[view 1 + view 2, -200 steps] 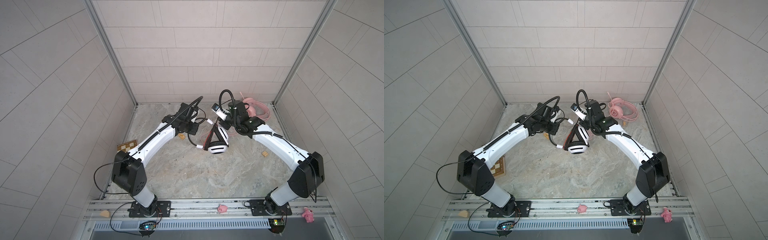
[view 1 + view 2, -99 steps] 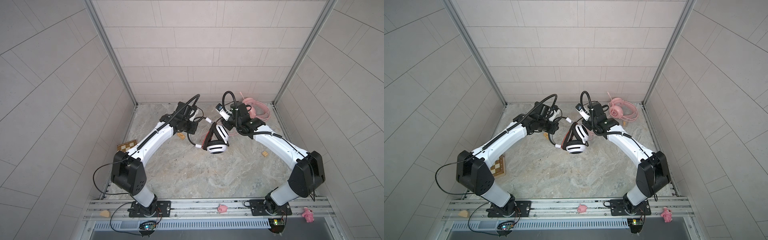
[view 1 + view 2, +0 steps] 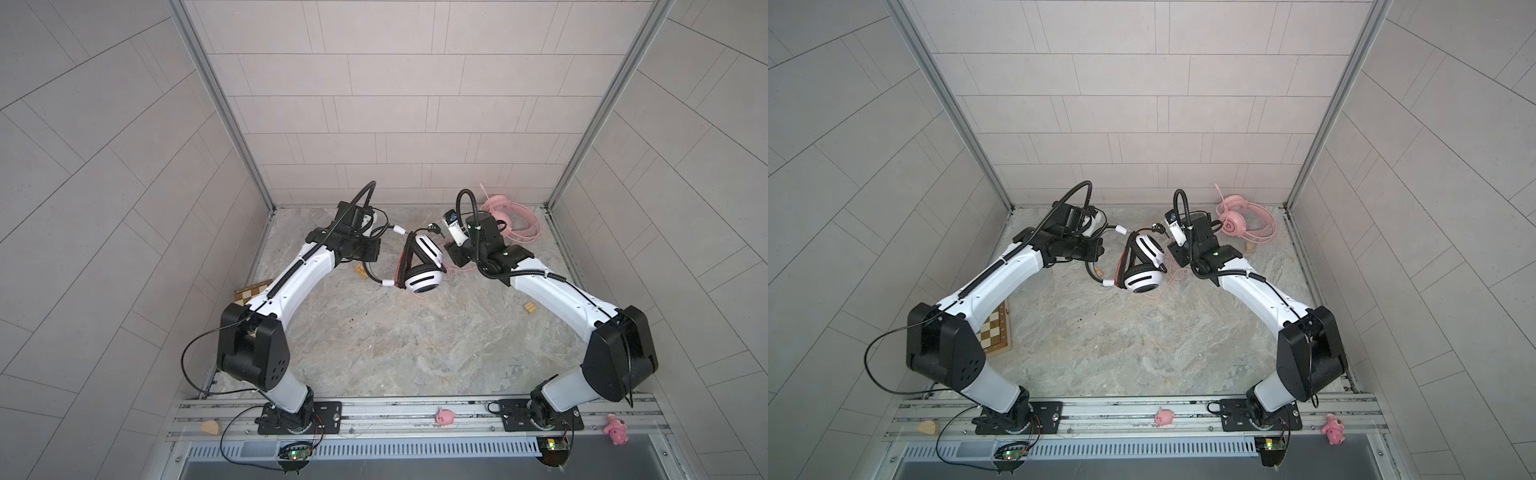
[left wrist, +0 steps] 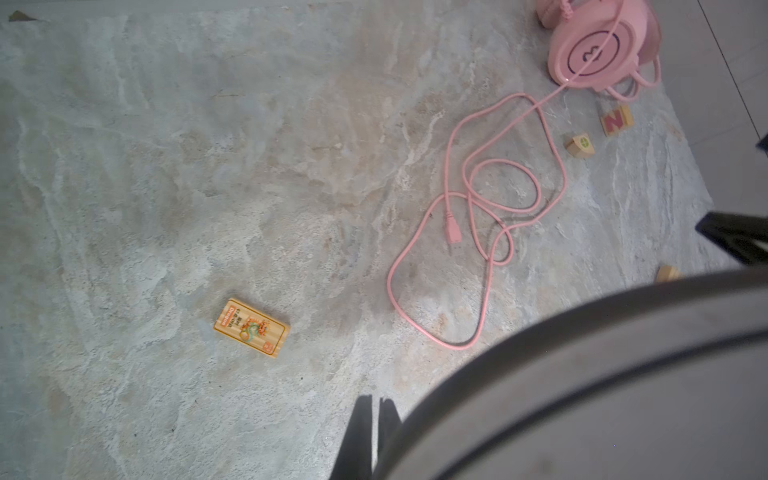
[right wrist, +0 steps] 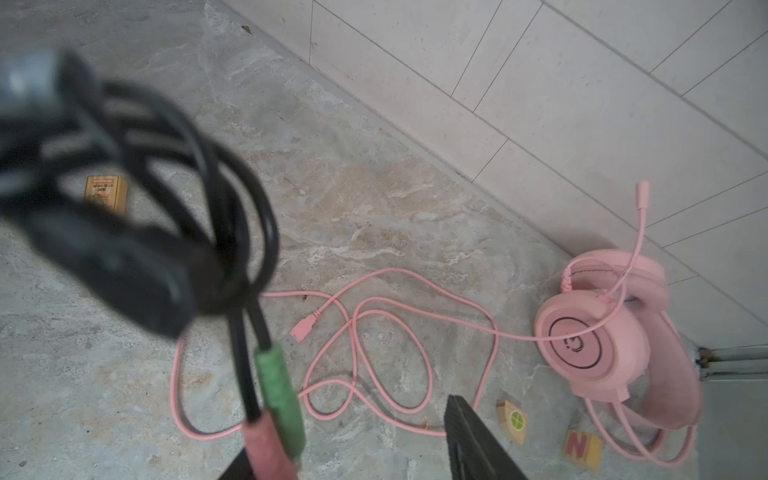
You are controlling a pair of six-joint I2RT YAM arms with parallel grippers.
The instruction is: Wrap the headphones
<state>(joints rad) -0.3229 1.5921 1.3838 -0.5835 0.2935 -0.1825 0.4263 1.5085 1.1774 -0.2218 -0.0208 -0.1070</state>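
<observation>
White headset (image 3: pixel 419 268) hangs raised mid-table, black cable (image 5: pixel 216 208) looped to bundle it. Right gripper (image 5: pixel 347 430) jaws apart around 2 plugs (image 5: pixel 276 390), not clamped. Left gripper (image 4: pixel 376 401) pinched together, on what I can't tell. Pink headset (image 3: pixel 1241 222) waits by the back wall. 1 block (image 5: pixel 577 446) reads "N"; tile (image 4: pixel 251 328) print illegible.

The left gripper (image 4: pixel 376 409) shows two dark fingertips drawn together, just beside a blurred white earcup (image 4: pixel 582 395) with dark stripes. On the marbled table (image 4: pixel 166 166) lie a printed wooden tile (image 4: pixel 251 328), the pink headset (image 4: pixel 598 45), its looped pink cable (image 4: pixel 454 345) ending in a USB plug (image 4: pixel 453 230), and a wooden N block (image 4: pixel 616 119).
</observation>
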